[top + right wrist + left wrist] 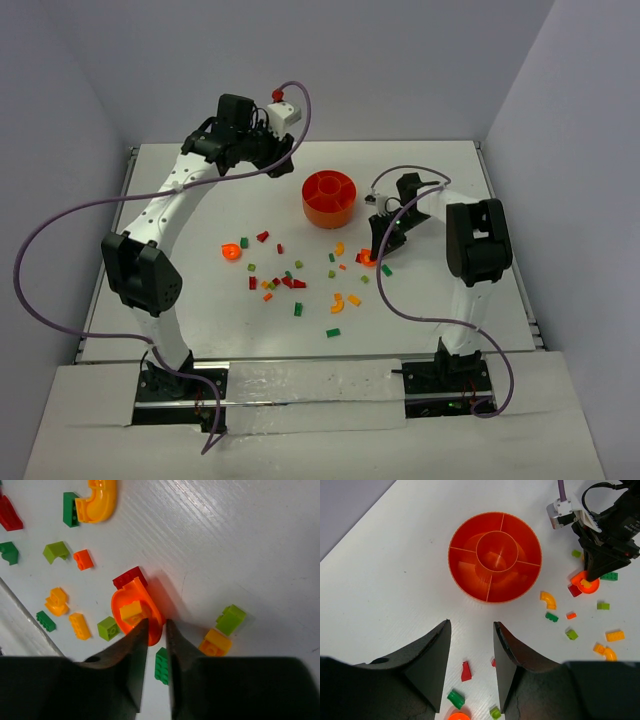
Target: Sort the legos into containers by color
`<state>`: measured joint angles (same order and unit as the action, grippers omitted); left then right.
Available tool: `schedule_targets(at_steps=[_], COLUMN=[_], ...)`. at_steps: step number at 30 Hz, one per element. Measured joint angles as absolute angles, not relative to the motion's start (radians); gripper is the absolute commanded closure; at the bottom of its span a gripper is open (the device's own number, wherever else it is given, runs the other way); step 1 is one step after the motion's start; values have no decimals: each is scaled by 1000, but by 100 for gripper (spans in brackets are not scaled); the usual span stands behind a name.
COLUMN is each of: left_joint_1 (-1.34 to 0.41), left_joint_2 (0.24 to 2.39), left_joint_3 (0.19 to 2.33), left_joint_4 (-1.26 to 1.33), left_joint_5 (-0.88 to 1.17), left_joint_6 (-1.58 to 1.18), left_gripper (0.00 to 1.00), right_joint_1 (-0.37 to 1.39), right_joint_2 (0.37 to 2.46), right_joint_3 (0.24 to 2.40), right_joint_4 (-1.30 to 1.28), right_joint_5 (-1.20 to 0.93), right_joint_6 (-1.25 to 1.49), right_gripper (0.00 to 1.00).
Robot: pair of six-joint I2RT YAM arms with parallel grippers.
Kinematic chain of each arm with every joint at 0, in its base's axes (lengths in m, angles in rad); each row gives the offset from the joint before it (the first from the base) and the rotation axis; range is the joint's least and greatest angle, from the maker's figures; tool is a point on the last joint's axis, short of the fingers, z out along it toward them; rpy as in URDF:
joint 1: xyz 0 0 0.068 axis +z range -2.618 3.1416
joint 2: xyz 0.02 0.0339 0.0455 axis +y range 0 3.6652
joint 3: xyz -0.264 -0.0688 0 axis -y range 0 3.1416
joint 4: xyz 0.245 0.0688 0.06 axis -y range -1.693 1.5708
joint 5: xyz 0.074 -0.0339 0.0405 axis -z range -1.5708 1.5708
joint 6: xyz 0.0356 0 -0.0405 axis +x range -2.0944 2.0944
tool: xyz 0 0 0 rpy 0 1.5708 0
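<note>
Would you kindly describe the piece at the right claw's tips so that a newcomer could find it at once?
Find the round orange plastic bowl with inner dividers, then the right claw pointing down to its near right. At its tips lies a shallow round orange plastic dish; unlike the bricks around it, it is disc-shaped and holds a small yellow brick.

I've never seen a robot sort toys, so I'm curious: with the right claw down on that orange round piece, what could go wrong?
The right gripper seems to pinch only the rim of the orange round piece; it could slip when lifted.
A yellow brick sits on that piece and might get sorted with the wrong color.
A red brick right against it and a green brick by the gripper could get knocked.
</note>
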<state>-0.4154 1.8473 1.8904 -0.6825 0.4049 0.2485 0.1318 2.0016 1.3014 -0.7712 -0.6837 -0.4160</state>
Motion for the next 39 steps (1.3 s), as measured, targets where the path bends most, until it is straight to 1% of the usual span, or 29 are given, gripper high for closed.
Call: schedule_targets(at_steps=[2, 7, 12, 17, 20, 23, 25, 26, 27, 34, 39], left_joint_1=[-412, -406, -403, -403, -403, -402, -400, -399, -397, -379, -377], left_joint_2=[1847, 1841, 1834, 1827, 1823, 1815, 1809, 1803, 1796, 1734, 1725], left_joint_3=[1889, 1876, 1856, 1828, 1816, 1805, 1796, 1786, 1774, 1708, 1707], left_joint_4=[-685, -687, -686, -684, -681, -677, -668, -661, -653, -618, -605], left_joint_5=[405, 405, 405, 403, 391, 373, 359, 353, 346, 315, 308], left_joint_6=[249, 250, 255, 255, 250, 242, 233, 227, 219, 178, 160], left_gripper=[51, 51, 51, 49, 43, 32, 28, 23, 20, 18, 18], right_joint_1=[133, 134, 135, 158, 208, 292, 361, 397, 429, 585, 639], right_joint_2=[2002, 2001, 1963, 1813, 1707, 1619, 1575, 1555, 1534, 1500, 1500], right_joint_3=[1301, 1301, 1298, 1246, 1197, 1130, 1076, 1037, 994, 750, 662], right_joint_4=[-772, -774, -766, -692, -607, -515, -445, -398, -356, -69, 138], right_joint_5=[-689, -697, -652, -531, -416, -284, -184, -120, -60, 320, 496], right_joint_6=[-416, -419, -410, -370, -351, -350, -358, -362, -369, -495, -611], right_gripper=[84, 100, 100, 100, 100, 100, 100, 100, 100, 100, 100])
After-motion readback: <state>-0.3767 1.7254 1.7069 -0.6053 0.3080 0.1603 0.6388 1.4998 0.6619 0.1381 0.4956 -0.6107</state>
